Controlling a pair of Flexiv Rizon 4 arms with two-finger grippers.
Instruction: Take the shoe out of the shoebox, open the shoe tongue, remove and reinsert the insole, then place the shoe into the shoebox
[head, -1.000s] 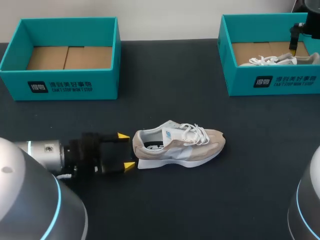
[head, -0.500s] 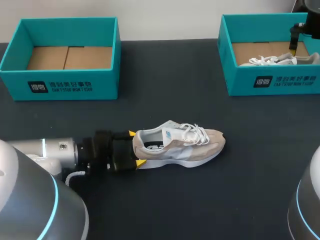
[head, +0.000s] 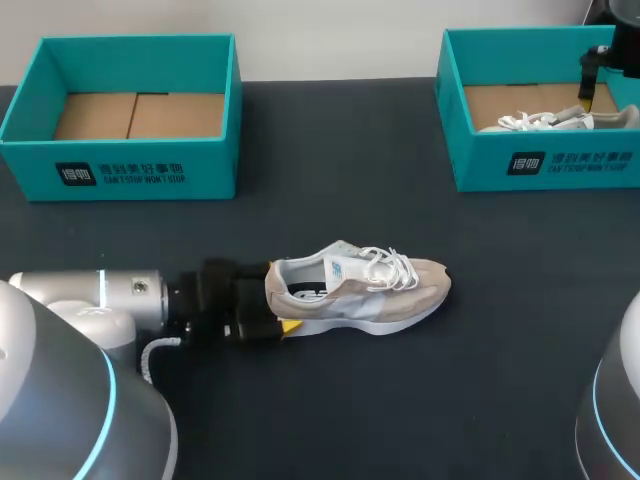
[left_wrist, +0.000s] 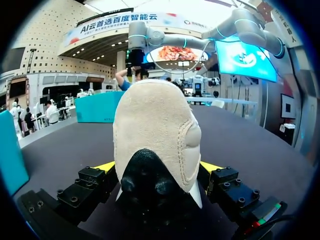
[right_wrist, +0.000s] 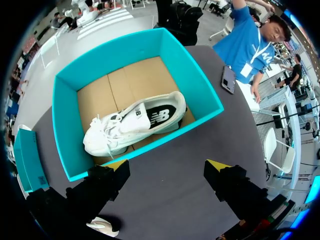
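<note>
**Beige shoe on the table, heel at my left gripper**

Beige and white, the shoe (head: 360, 295) lies on the dark table (head: 400, 410), out of any box, toe toward my right side. My left arm comes in low along the table, and the left gripper (head: 275, 298) sits right at the heel. In the left wrist view the suede heel fills the space straight ahead, with a yellow tip showing at each side of it. From here I cannot tell whether those jaws are pressing the heel or only straddling it; it looks close to contact.

My right gripper (right_wrist: 169, 167) hangs above the right shoebox (head: 545, 165) at the far right of the table, jaws spread wide and holding nothing. A white shoe (right_wrist: 132, 122) sits upright on the cardboard floor of that box. The left shoebox (head: 130, 170), teal like the other, stands at the far left, well apart from the beige shoe.
</note>
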